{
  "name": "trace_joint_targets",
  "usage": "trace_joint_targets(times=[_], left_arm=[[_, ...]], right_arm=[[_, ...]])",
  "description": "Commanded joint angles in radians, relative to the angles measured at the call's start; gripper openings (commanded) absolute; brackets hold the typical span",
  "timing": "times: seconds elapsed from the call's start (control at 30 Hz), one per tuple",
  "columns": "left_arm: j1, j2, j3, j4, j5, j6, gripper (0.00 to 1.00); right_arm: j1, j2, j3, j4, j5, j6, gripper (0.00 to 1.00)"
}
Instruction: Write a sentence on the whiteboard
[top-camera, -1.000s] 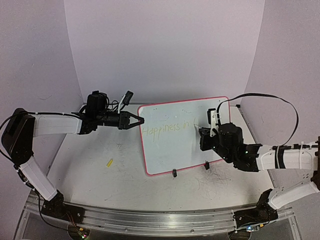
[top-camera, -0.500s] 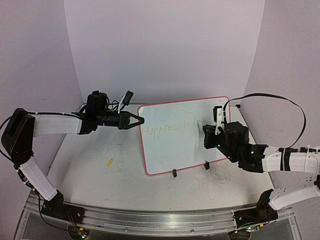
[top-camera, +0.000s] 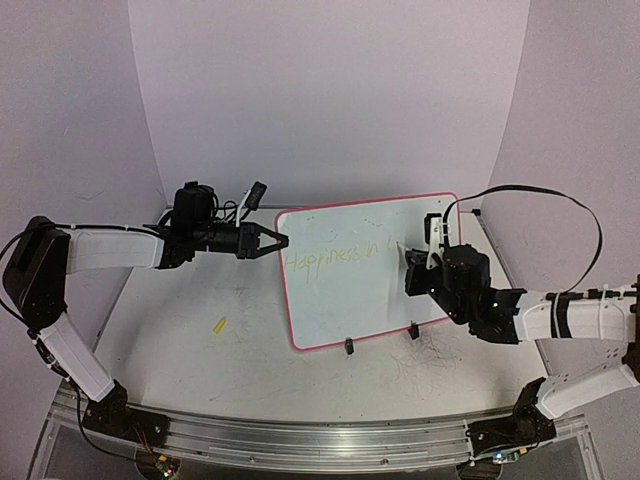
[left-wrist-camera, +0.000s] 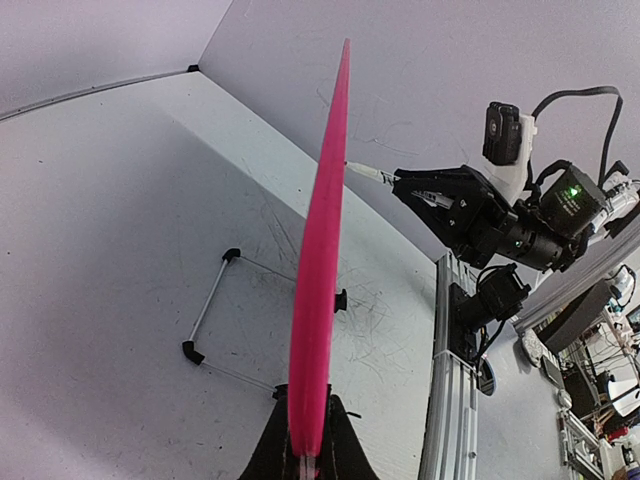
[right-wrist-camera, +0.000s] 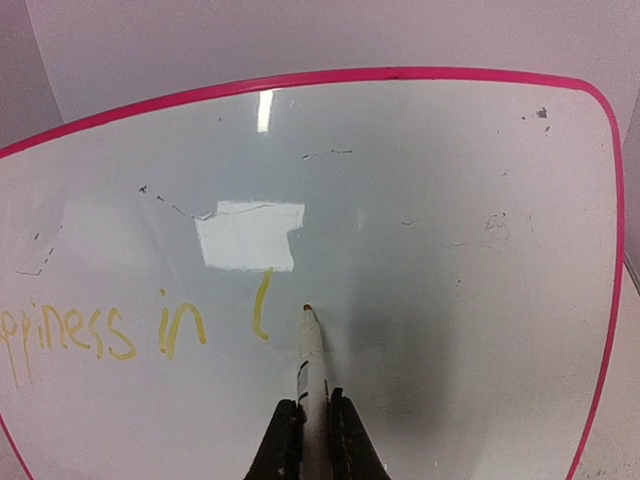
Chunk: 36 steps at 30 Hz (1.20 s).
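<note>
Lilac walls (top-camera: 330, 100) close in a scuffed white table (top-camera: 250, 370). On it the whiteboard (top-camera: 345, 305) stands tilted on two black feet (top-camera: 350, 347), between the two grippers. The left gripper (top-camera: 278, 241) is clamped on the board's left rim; in its wrist view the pink edge rises straight out from between its fingers. The right gripper (right-wrist-camera: 312, 415) faces the board's front near the right side and is clenched around a marker (right-wrist-camera: 310, 355), which sticks straight out ahead of the fingers. The marker's tip rests against the board's face. The sentence (top-camera: 335, 256) runs in faint yellow from beside the left gripper toward the right one, reading "Happiness in l" so far. Its last stroke ends just left of the marker tip. A small yellow piece (top-camera: 218, 325) lies flat on the table, nearer the arm bases than the left gripper and well apart from it.
</note>
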Motion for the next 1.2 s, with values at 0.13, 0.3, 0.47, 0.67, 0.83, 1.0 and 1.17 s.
trace_joint_targets(times=[0.13,0.3,0.47,0.67,0.83,1.0,1.17], left_arm=[[-0.005,-0.020,0.028,-0.054,-0.029,0.037,0.00],[-0.005,-0.021,0.027,-0.054,-0.031,0.038,0.00],[-0.005,-0.021,0.027,-0.055,-0.030,0.038,0.00],[-0.005,-0.020,0.029,-0.056,-0.032,0.038,0.00],[-0.006,-0.018,0.029,-0.056,-0.032,0.038,0.00],[-0.006,-0.016,0.029,-0.056,-0.032,0.038,0.00],[-0.008,-0.017,0.029,-0.056,-0.033,0.038,0.00]], right_arm=[[-0.007,0.019,0.002,0.074,0.015,-0.031,0.00],[-0.006,0.019,0.001,0.071,-0.032,-0.038,0.00],[-0.005,0.008,-0.008,0.035,-0.062,-0.017,0.00],[-0.004,-0.012,-0.030,-0.004,-0.076,0.013,0.00],[-0.003,-0.029,-0.047,-0.027,-0.068,0.027,0.00],[-0.004,-0.027,-0.042,-0.026,-0.027,0.027,0.00],[-0.005,-0.001,-0.016,0.018,-0.001,0.007,0.00]])
